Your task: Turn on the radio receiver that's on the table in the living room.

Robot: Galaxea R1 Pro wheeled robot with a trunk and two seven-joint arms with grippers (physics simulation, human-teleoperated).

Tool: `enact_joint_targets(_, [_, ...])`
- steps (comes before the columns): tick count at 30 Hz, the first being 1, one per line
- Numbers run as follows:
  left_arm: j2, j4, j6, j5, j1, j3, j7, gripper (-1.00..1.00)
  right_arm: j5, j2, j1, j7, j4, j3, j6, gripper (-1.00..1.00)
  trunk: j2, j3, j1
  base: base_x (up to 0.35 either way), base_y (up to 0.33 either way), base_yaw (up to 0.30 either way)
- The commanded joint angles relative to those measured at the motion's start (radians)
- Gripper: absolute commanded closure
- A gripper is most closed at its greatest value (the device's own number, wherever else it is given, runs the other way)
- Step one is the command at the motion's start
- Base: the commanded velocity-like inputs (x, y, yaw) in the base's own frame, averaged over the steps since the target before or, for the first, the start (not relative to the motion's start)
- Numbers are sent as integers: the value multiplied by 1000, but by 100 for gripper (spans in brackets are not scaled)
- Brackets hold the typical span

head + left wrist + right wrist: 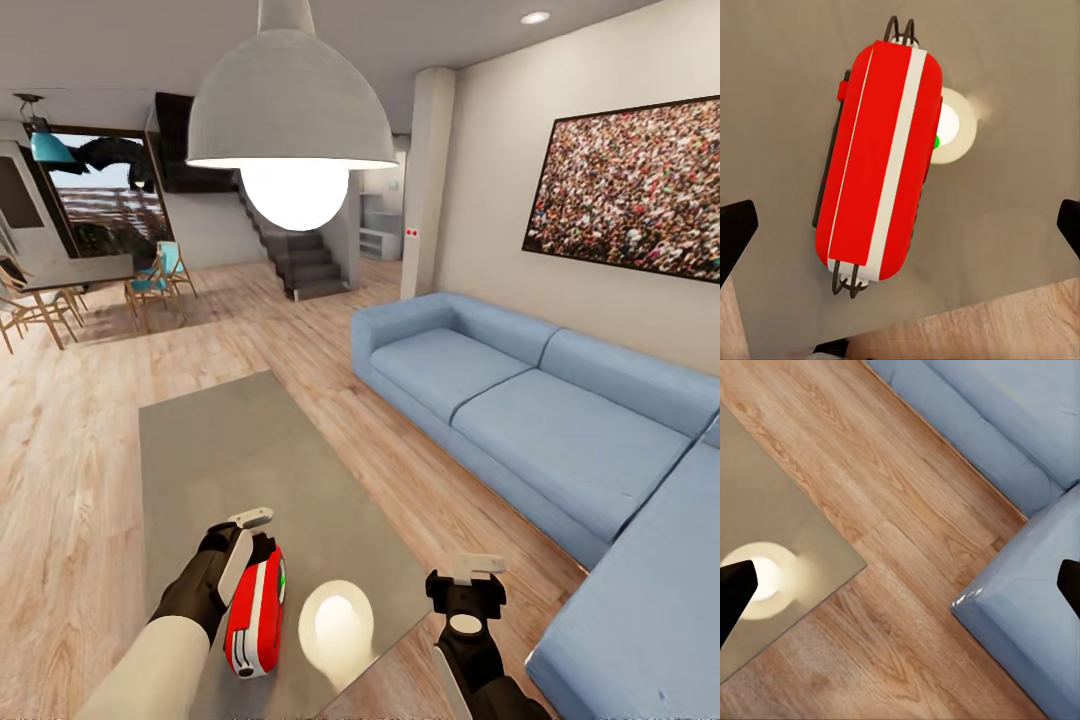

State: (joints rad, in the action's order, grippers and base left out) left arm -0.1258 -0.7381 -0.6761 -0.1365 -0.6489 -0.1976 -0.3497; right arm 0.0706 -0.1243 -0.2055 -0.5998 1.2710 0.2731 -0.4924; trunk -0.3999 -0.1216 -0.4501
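Left wrist view: radio receiver (879, 161) topside.

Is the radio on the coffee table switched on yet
Apparently on: a green light glows at the edge of the radio receiver on the table, under the open left gripper.

No legible text, label or number — not even on the radio receiver (879, 161).
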Motion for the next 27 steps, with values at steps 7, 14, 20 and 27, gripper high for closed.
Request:
enact_joint_targets(7, [0, -1, 1, 1, 0, 0, 0, -100, -2, 0, 0, -1, 0, 1, -12, -100, 0, -11, 0, 0, 0, 0])
enact_joint_targets(14, [4, 4, 2, 2, 10, -2, 0, -100, -2, 0, 0, -4, 1, 42, -16, -100, 0, -12, 0, 0, 0, 0])
enact_joint_targets(20, [10, 25, 4, 4, 15, -2, 1, -100, -2, 0, 0, -8, -2, 44, -19, -100, 0, -12, 0, 0, 0, 0])
enact_joint_targets(27, [15, 82, 13, 6, 34, -3, 62, -100, -1, 0, 0, -7, -42, 45, -104, -100, 0, -12, 0, 0, 0, 0])
